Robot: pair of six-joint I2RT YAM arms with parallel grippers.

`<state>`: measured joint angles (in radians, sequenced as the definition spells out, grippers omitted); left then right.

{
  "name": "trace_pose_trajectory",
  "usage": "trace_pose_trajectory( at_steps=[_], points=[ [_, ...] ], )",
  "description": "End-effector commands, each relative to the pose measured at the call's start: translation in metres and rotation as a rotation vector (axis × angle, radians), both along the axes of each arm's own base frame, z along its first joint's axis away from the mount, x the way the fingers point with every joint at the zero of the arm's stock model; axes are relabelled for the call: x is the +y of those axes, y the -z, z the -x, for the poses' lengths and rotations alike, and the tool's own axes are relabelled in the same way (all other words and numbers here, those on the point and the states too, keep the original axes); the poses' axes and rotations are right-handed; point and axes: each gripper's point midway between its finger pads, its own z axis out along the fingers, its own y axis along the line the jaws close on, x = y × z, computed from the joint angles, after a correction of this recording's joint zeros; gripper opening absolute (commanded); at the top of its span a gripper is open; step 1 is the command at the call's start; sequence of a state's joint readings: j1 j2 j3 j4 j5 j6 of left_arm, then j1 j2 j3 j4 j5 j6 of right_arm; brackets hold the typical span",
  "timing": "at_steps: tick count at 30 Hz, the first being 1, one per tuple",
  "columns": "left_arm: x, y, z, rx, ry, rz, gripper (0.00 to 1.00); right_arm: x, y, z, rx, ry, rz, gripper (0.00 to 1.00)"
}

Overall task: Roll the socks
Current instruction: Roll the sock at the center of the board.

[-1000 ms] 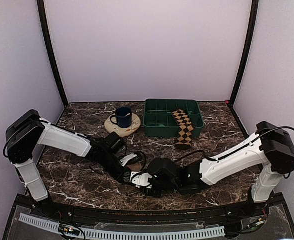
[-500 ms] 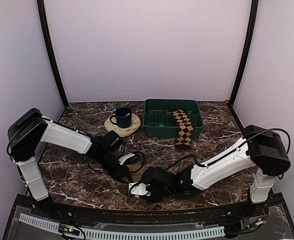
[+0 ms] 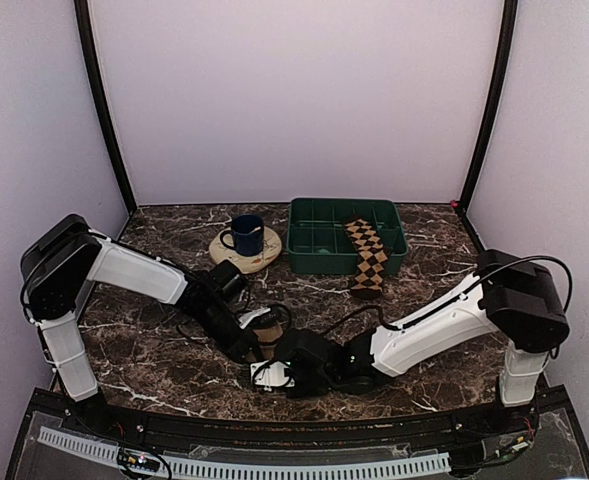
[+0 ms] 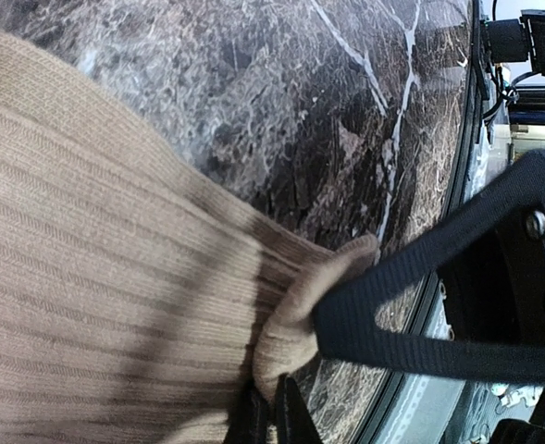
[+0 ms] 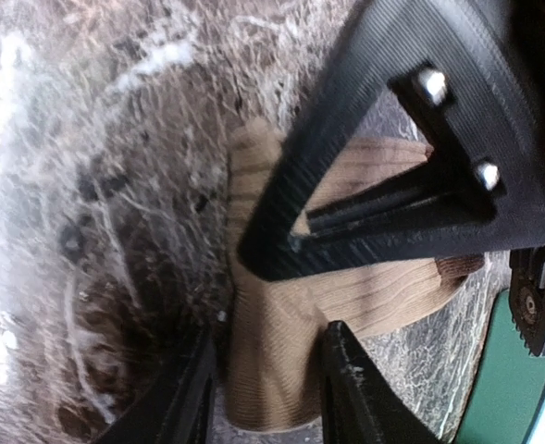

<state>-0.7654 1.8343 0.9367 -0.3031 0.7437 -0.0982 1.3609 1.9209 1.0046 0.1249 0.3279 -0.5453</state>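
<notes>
Seemingly mid-roll at six o'clock: left gripper (image 4: 270,421) pinches the tan sock (image 4: 96,277); right gripper (image 5: 270,338) straddles it, grip unclear. Next: clamp, rotate.

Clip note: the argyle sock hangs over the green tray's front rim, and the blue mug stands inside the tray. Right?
No. The blue mug stands on a round tan plate left of the green tray, not inside it; the top external view shows this. The argyle sock part holds.

A dark brown marble desk (image 3: 444,265) veined in white fills the booth. A plain pale lilac back wall (image 3: 294,100) and matching side walls (image 3: 24,130) enclose it, with black posts (image 3: 101,110) at the rear corners. The light is soft and even.
</notes>
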Motion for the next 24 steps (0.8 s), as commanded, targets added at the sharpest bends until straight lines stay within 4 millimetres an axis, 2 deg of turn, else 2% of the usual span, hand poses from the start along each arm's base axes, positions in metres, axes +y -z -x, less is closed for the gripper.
trace_pose_trajectory(
  at_steps=[1, 7, 15, 22, 24],
  points=[
    [0.015, 0.011, 0.009, 0.047, 0.014, -0.067, 0.00, -0.006, 0.012, -0.008, 0.021, 0.001, 0.050, 0.33],
    [0.014, 0.008, 0.011, 0.073, 0.023, -0.043, 0.00, -0.020, 0.024, -0.013, 0.063, 0.013, 0.108, 0.28],
    [0.011, 0.004, 0.011, 0.092, 0.034, -0.026, 0.00, -0.025, 0.040, -0.004, 0.136, -0.024, 0.180, 0.24],
    [0.013, 0.002, 0.007, 0.087, 0.017, -0.037, 0.00, -0.029, 0.054, 0.002, 0.245, -0.011, 0.222, 0.08],
    [0.013, 0.000, 0.004, 0.076, 0.003, -0.040, 0.04, -0.030, 0.055, 0.003, 0.266, -0.002, 0.223, 0.06]
  ],
)
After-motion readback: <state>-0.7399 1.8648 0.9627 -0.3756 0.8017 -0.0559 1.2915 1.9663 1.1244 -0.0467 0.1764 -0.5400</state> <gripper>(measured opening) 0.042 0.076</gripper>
